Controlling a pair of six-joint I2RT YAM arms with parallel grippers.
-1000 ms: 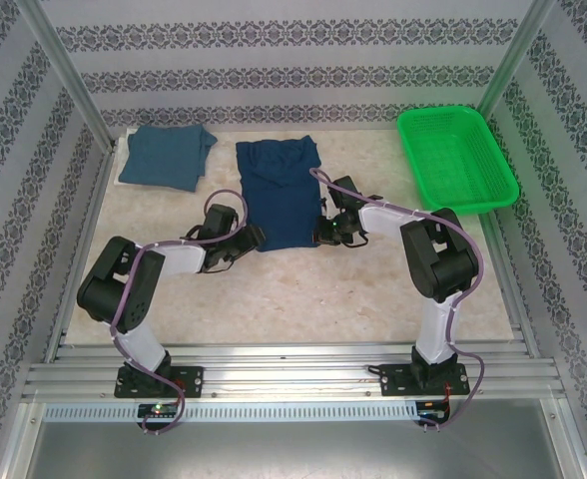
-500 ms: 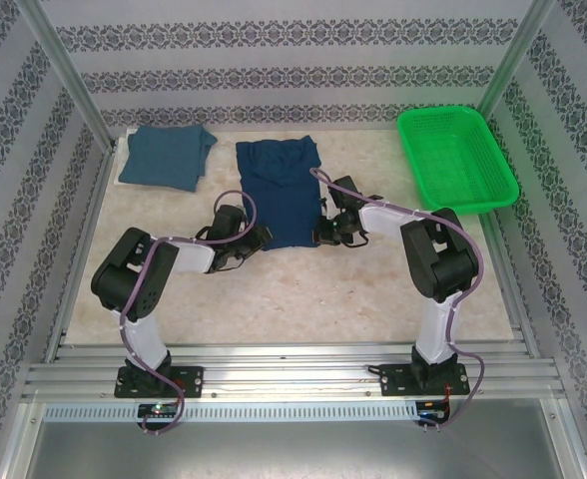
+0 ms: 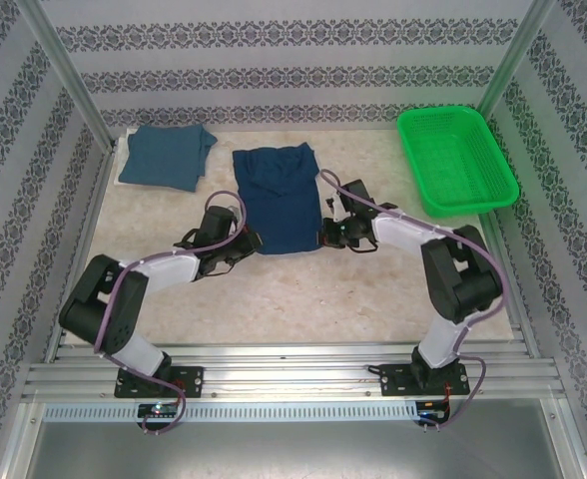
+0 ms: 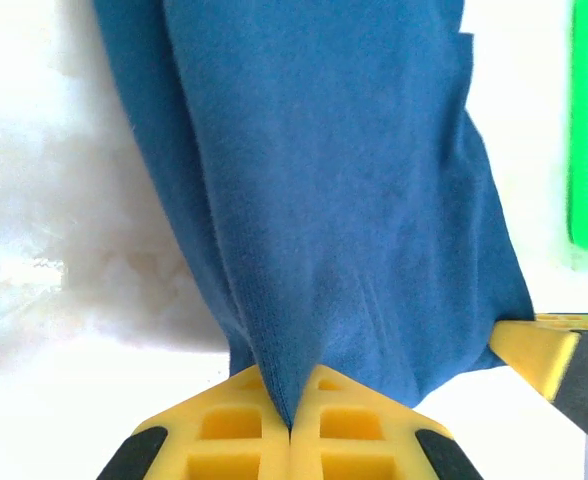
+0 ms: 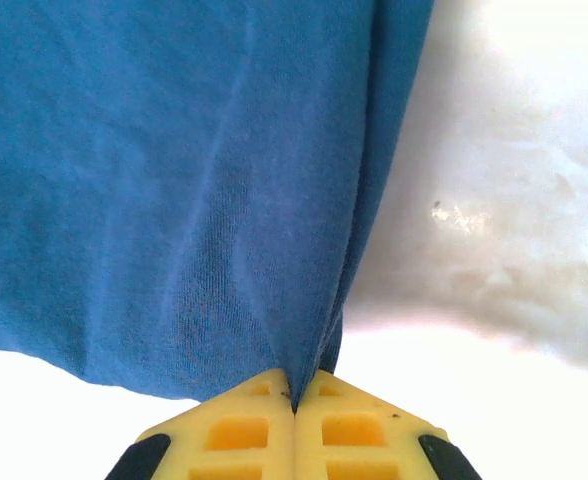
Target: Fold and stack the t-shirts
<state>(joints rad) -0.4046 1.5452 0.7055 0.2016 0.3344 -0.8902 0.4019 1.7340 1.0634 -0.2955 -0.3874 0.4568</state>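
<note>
Pale worktop (image 3: 303,289), dark navy t-shirt (image 3: 277,200) lying at its middle, green basket (image 3: 456,158) far right, teal t-shirt (image 3: 164,158) folded far left, I see left end effector (image 4: 291,425) and right end effector (image 5: 294,400) clenched on the navy shirt's near corners

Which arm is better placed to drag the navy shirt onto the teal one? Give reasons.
Left, probably. The teal shirt lies at the far left, on the left gripper's side; the right gripper is farther off. Both are shut on the navy shirt's near corners.
</note>
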